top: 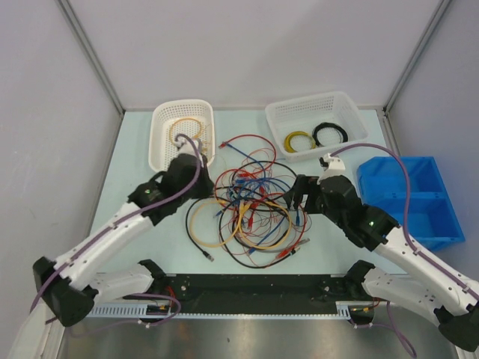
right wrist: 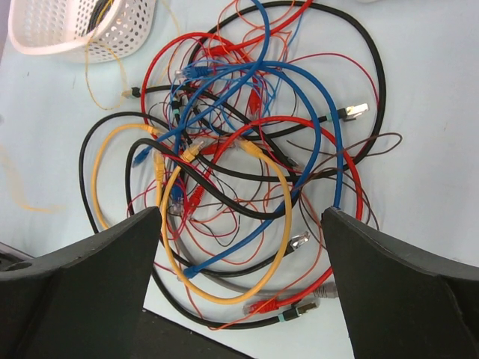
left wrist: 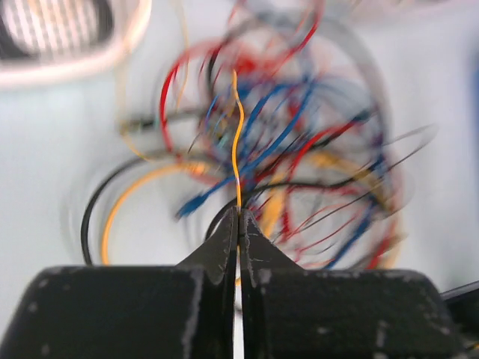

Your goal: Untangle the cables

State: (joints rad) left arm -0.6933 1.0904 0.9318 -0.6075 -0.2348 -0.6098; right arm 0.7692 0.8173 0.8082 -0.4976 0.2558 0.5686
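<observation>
The cables (top: 251,206) lie in a tangled heap of red, blue, yellow and black loops at the table's middle. My left gripper (left wrist: 239,213) is shut on a thin yellow-orange wire (left wrist: 236,142), which runs up from the fingertips toward the blurred heap (left wrist: 299,149). From above, the left gripper (top: 196,179) sits at the heap's left edge, just below the left basket. My right gripper (right wrist: 241,224) hovers open over the heap's right side (right wrist: 247,149), its fingers (right wrist: 112,254) wide apart with nothing between them; from above it (top: 299,196) is at the heap's right edge.
A white basket (top: 161,149) at the back left holds a thin yellow wire. Another white basket (top: 281,123) at the back right holds a yellow coil (top: 298,140) and a black coil (top: 330,134). A blue bin (top: 408,198) stands at the right.
</observation>
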